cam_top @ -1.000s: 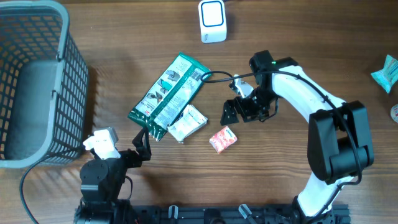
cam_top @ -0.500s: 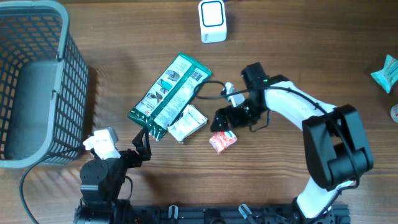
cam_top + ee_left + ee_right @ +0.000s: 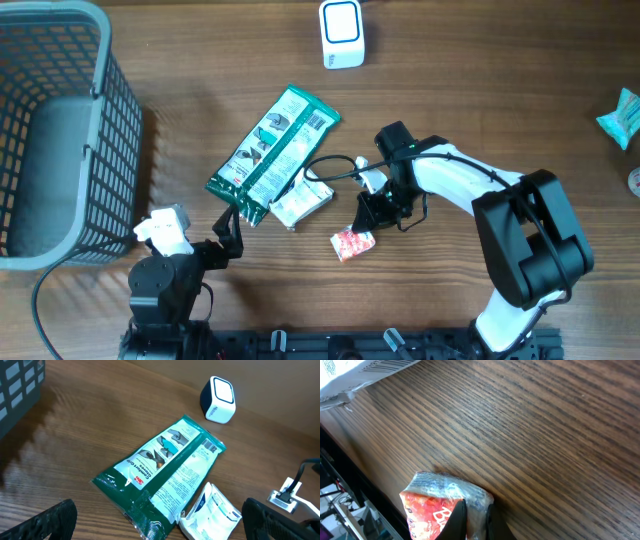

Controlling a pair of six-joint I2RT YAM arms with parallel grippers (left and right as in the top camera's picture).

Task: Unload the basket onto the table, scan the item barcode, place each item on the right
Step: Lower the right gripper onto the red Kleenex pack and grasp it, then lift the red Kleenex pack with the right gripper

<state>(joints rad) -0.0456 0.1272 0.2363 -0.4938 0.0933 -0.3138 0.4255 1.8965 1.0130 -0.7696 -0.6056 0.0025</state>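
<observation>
Right gripper point(image 3: 475, 517) pinched tight on edge of red sachet point(image 3: 352, 243), right of green packet point(image 3: 272, 155). Left gripper point(image 3: 230, 236) spread wide, empty, at that packet's lower end.

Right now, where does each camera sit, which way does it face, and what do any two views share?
Overhead: above the table, facing straight down; shows left arm, right arm, basket, scanner.
Left wrist: low on the left arm, facing across at the green packet and scanner; own open fingers frame the bottom corners.
Right wrist: close over the table, facing the red packet; own fingers pinch it.
Shared: overhead and left wrist both show the green packet.
</observation>
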